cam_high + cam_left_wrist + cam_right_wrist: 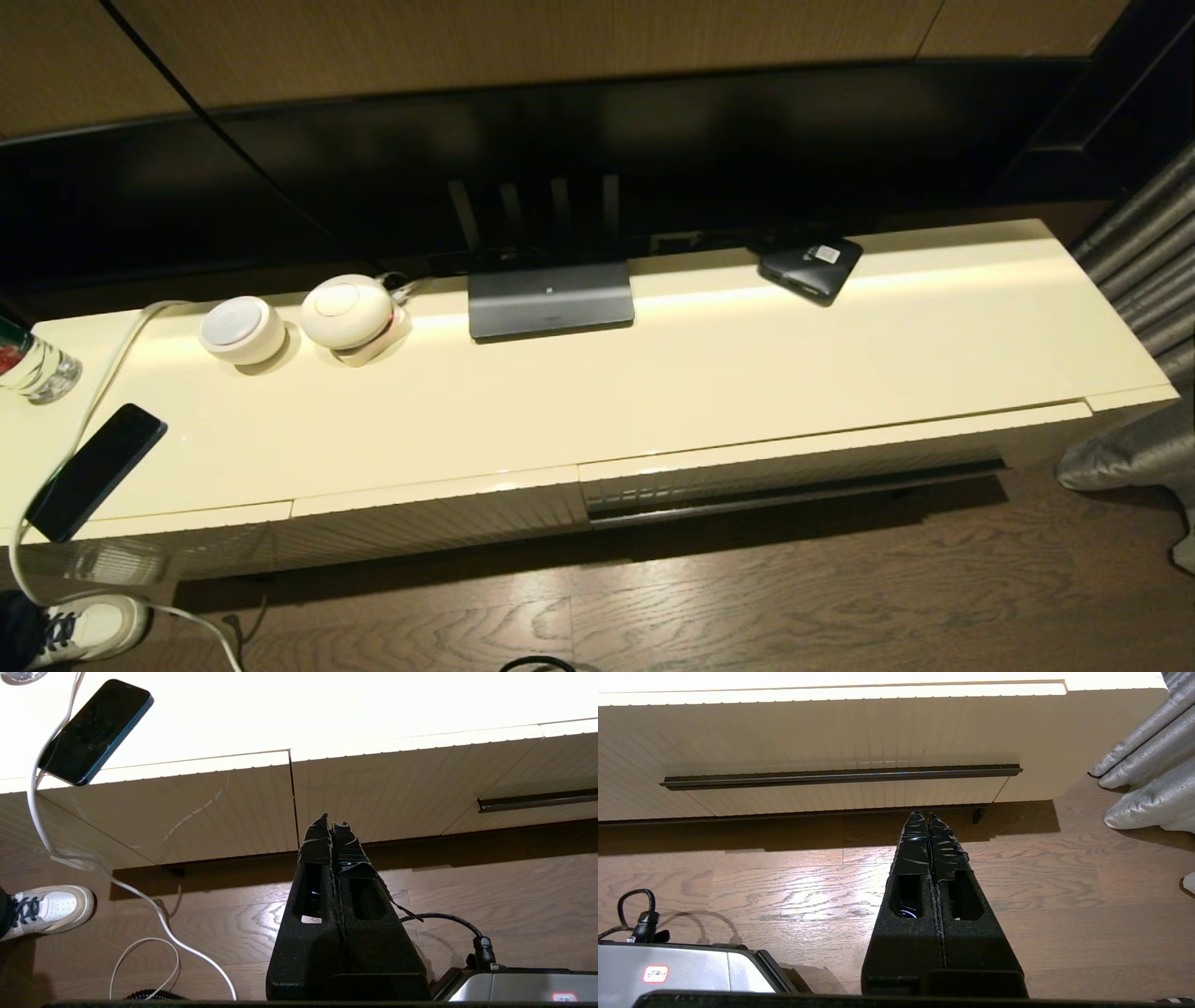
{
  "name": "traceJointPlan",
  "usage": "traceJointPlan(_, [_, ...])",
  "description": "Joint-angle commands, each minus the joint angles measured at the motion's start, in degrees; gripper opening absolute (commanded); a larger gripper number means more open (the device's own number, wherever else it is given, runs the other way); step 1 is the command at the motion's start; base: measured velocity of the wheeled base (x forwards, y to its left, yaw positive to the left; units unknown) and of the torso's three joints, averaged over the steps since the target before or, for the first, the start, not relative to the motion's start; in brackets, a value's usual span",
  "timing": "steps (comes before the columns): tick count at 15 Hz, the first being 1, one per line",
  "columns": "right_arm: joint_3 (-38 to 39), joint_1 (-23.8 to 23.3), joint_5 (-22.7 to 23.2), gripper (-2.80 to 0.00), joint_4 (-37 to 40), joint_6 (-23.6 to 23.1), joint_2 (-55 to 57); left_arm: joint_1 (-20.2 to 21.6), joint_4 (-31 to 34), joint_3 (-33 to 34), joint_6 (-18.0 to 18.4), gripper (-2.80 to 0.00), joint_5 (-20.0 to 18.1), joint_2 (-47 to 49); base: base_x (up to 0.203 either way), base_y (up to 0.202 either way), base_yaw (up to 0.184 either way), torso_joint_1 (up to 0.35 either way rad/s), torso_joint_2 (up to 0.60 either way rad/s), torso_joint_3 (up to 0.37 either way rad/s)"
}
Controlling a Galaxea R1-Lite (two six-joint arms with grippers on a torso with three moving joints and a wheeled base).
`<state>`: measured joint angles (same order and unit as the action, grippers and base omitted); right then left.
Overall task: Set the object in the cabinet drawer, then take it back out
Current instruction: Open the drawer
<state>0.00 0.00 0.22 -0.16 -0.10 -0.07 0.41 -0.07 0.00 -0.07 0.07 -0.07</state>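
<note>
Head view: neither of my arms in frame. Glass bottle (33,359) cut by the left edge — only its lower part shows. White shoe (89,627) cropped at the corner; wearer out of sight. White cable (56,467) runs off the bottom edge. Label on the flat black box (810,265) too small to read. Cabinet drawer (794,476) interior hidden — front only.

The cabinet drawer (794,467) stands closed, with bare wooden floor (840,579) before its front. On the table (653,373), a wide middle stretch lies open between the phone (93,471) at the left and the small black box (810,264) at the back. A curtain (1144,308) crowds the right end.
</note>
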Motion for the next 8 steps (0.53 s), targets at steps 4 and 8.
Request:
traceJointPlan(4, [0.0, 0.0, 0.0, -2.80, 0.0, 0.0, 0.0, 0.0, 0.0, 0.2, 0.0, -2.80, 0.0, 0.1, 0.000, 0.000, 0.000, 0.000, 0.00, 0.000])
traceJointPlan(8, [0.0, 0.0, 0.0, -2.80, 0.0, 0.1, 0.1, 0.0, 0.0, 0.2, 0.0, -2.80, 0.0, 0.1, 0.000, 0.000, 0.000, 0.000, 0.00, 0.000])
